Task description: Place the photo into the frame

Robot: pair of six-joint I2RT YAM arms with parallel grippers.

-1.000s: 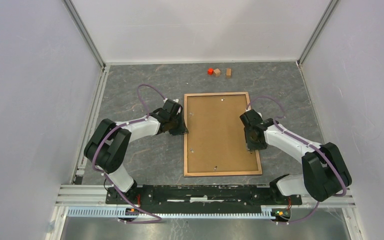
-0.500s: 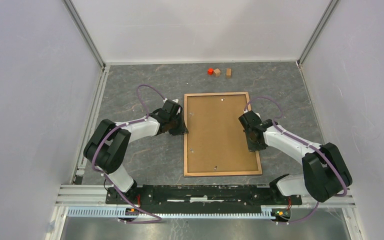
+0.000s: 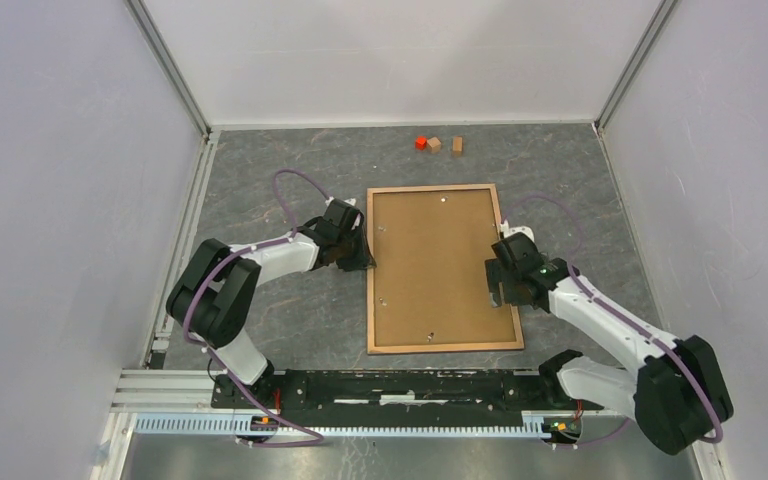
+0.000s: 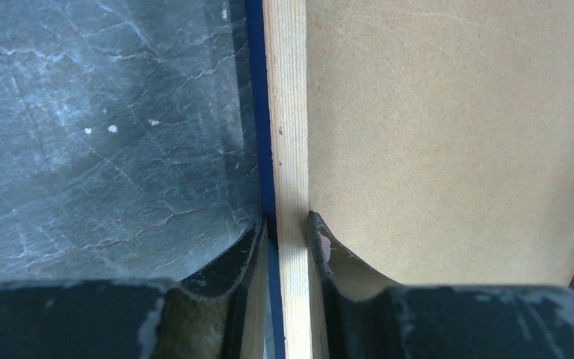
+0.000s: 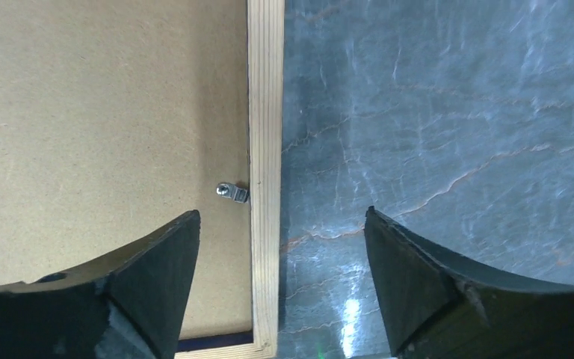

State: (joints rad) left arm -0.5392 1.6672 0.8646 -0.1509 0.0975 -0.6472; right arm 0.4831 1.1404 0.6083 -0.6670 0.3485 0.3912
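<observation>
A: Item one, the frame (image 3: 445, 348)?
B: On the table (image 3: 290, 180), centre, wood side up, backing board (image 3: 440, 265) inside.
A: Claws?
B: left gripper (image 4: 287, 224) pinches nine-o'clock rail; right gripper (image 5: 281, 224) gapes wide astride three-o'clock rail.

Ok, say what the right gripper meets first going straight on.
Likely the frame rail, between the open jaws of the right gripper; depth is unclear, so a fingertip could touch backing board or table first.

Frame (image 3: 445, 347): thin light-wood rails facing up, dark blue outer edge; lies flat at the middle of the surface (image 3: 290, 180), long sides running near-to-far.
</observation>
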